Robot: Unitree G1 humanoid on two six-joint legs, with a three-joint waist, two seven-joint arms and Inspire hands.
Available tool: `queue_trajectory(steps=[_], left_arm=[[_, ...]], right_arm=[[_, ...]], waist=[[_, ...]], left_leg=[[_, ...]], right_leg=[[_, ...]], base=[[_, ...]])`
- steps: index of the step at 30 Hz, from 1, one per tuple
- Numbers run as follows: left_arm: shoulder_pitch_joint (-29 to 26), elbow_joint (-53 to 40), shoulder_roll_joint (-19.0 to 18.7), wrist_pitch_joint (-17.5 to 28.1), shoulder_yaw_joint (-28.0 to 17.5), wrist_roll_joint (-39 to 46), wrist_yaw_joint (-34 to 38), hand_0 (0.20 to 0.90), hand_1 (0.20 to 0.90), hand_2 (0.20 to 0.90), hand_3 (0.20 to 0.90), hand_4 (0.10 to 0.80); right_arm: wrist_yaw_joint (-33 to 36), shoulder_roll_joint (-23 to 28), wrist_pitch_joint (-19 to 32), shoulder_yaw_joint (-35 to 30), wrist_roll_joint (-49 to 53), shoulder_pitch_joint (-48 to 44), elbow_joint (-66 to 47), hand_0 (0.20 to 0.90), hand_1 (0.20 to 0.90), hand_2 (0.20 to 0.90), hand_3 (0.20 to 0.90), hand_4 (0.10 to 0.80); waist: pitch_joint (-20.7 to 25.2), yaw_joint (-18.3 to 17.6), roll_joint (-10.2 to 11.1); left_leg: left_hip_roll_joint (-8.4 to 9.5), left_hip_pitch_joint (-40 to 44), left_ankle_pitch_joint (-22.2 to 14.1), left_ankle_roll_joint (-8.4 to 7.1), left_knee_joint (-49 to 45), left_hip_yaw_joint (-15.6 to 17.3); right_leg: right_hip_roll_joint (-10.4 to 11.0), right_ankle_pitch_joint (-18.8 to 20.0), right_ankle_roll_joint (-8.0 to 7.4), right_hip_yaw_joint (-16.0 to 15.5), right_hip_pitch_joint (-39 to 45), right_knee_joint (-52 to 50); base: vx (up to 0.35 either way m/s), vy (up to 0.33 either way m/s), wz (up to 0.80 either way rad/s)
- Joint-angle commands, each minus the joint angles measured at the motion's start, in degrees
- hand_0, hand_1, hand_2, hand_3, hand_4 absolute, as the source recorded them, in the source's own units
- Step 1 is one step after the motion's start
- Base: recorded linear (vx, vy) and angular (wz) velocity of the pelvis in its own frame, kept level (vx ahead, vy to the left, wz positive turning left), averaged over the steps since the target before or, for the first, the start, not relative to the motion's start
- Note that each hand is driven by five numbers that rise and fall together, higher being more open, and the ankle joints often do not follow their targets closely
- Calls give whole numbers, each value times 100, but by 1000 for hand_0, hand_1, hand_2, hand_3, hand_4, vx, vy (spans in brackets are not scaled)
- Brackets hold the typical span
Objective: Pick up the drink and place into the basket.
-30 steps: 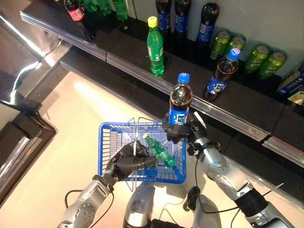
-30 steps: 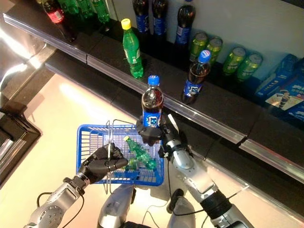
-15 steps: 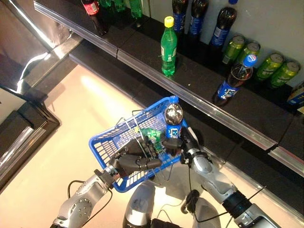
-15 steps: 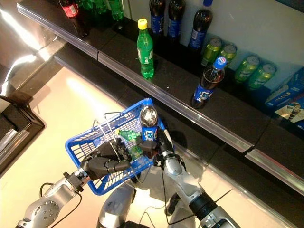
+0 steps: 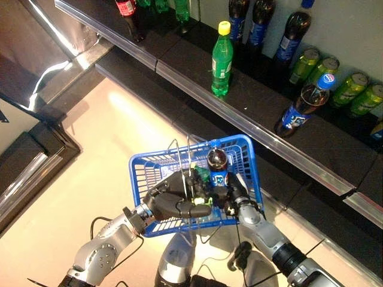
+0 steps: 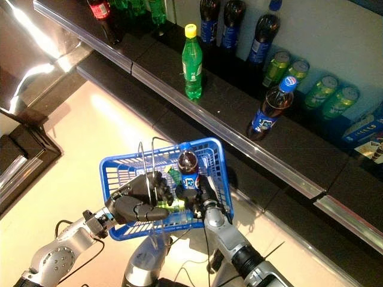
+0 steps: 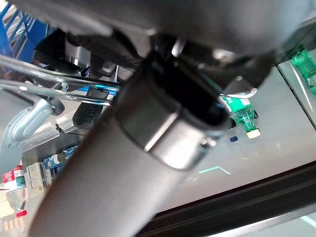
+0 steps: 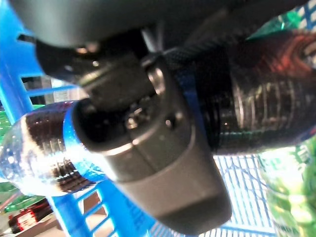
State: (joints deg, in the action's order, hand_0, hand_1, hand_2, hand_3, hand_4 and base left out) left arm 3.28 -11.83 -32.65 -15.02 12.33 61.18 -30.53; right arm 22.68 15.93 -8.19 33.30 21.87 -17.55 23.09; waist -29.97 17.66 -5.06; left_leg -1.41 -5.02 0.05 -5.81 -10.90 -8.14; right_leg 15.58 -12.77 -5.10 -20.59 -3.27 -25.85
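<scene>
My right hand (image 5: 230, 194) is shut on a dark cola bottle (image 5: 216, 165) with a blue label and holds it upright inside the blue basket (image 5: 155, 170). In the right wrist view the thumb (image 8: 158, 148) wraps the cola bottle (image 8: 266, 94) over the blue mesh. My left hand (image 5: 173, 202) is shut on the thin wire handles (image 5: 179, 149) and holds the basket raised in front. A green bottle (image 5: 200, 174) lies in the basket under the hands. The same scene shows in the right eye view, with the cola bottle (image 6: 188, 167) in the basket (image 6: 119, 173).
A black shelf (image 5: 251, 119) runs across the back with a metal front rail. On it stand a green bottle with a yellow cap (image 5: 220, 58), a cola bottle (image 5: 302, 104), more dark bottles (image 5: 291, 36) and green cans (image 5: 359, 95). A dark cabinet (image 5: 30, 149) stands at the left.
My right hand has lowered the cola bottle from above the basket's rim down inside it. The basket has levelled out and come further under the bottle. The camera has shifted.
</scene>
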Motion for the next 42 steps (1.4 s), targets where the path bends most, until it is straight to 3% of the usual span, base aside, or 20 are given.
queue_trajectory(steps=[1, 6, 10, 19, 23, 28, 37, 38, 39, 41, 42], left_arm=[[-973, -1913, 450, 919, -46, 1111, -1540, 300, 300, 300, 200, 100], [-1191, -1956, 481, 735, 86, 1157, -1623, 300, 300, 300, 200, 100], [-1431, -1972, 518, 731, 339, 1082, -1650, 300, 300, 300, 200, 100], [-1664, -1956, 688, 734, 599, 974, -1500, 300, 300, 300, 200, 100], [-1697, -1958, 668, 800, 638, 970, -1468, 300, 300, 300, 200, 100], [-1780, -1997, 679, 787, 703, 971, -1370, 300, 300, 300, 200, 100], [-1830, -2009, 778, 623, 834, 934, -1064, 300, 300, 300, 200, 100], [-1839, -2000, 762, 596, 811, 990, -997, 300, 300, 300, 200, 100], [-1814, -1977, 748, 542, 734, 1122, -892, 300, 300, 300, 200, 100], [-1779, -1987, 751, 502, 667, 1206, -802, 300, 300, 300, 200, 100], [-1779, -1987, 751, 502, 667, 1206, -802, 300, 300, 300, 200, 100]], right_arm=[[-113, -627, 521, 347, -172, -560, 299, 300, 300, 300, 200, 100], [-386, -646, 33, 583, -593, -682, 820, 300, 300, 300, 200, 100], [-552, -638, -312, 878, -1550, -900, 1220, 300, 300, 300, 200, 100], [-808, -501, -337, 1375, -3579, -1165, 1608, 300, 300, 300, 200, 100], [-902, -439, -438, 1479, -3819, -1223, 1699, 300, 300, 300, 200, 100], [-1183, -447, -932, 1545, -4019, -1402, 2141, 300, 300, 300, 200, 100], [-727, -577, -1081, 1276, -3290, -1672, 2931, 300, 300, 300, 200, 100], [-692, -564, -1066, 1228, -3241, -1665, 2958, 354, 354, 354, 263, 163], [-594, -519, -1074, 1177, -3113, -1593, 2889, 592, 592, 592, 540, 440], [-487, -479, -1086, 1131, -3053, -1519, 2804, 900, 900, 900, 900, 800], [-487, -479, -1086, 1131, -3053, -1519, 2804, 900, 900, 900, 900, 800]], waist=[[1350, 115, 132], [1374, 161, 169], [1389, 185, 187], [1392, 178, 145], [1368, 182, 139], [1346, 233, 143], [1392, 318, 151], [1389, 312, 155], [1399, 291, 166], [1410, 273, 175], [1410, 273, 175]], left_leg=[[109, -235, 58, 138, -390, -188], [118, -258, 44, 137, -403, -230], [136, -266, 46, 151, -398, -261], [191, -310, 42, 202, -390, -265], [209, -322, 43, 216, -378, -259], [226, -335, 51, 228, -393, -254], [222, -280, 56, 231, -423, -262], [209, -260, 62, 226, -424, -251], [179, -220, 61, 224, -422, -226], [162, -197, 54, 222, -422, -205], [162, -197, 54, 222, -422, -205]], right_leg=[[-76, 729, 101, -9, 661, 964], [-71, 739, 84, -36, 665, 967], [-71, 760, 69, -34, 666, 977], [-22, 789, 16, 3, 595, 951], [4, 798, -2, 0, 575, 955], [57, 823, -30, -58, 584, 937], [83, 862, -47, -139, 660, 914], [86, 869, -52, -148, 674, 908], [88, 869, -59, -150, 695, 896], [88, 865, -65, -145, 701, 887], [88, 865, -65, -145, 701, 887]], base=[[8, -7, 4], [19, -9, 5], [13, -3, 3], [0, 0, 0], [0, 0, 0], [0, 0, 0], [46, 5, 5], [88, 14, 14], [88, 12, 10], [57, 8, 4], [54, 6, 0]])
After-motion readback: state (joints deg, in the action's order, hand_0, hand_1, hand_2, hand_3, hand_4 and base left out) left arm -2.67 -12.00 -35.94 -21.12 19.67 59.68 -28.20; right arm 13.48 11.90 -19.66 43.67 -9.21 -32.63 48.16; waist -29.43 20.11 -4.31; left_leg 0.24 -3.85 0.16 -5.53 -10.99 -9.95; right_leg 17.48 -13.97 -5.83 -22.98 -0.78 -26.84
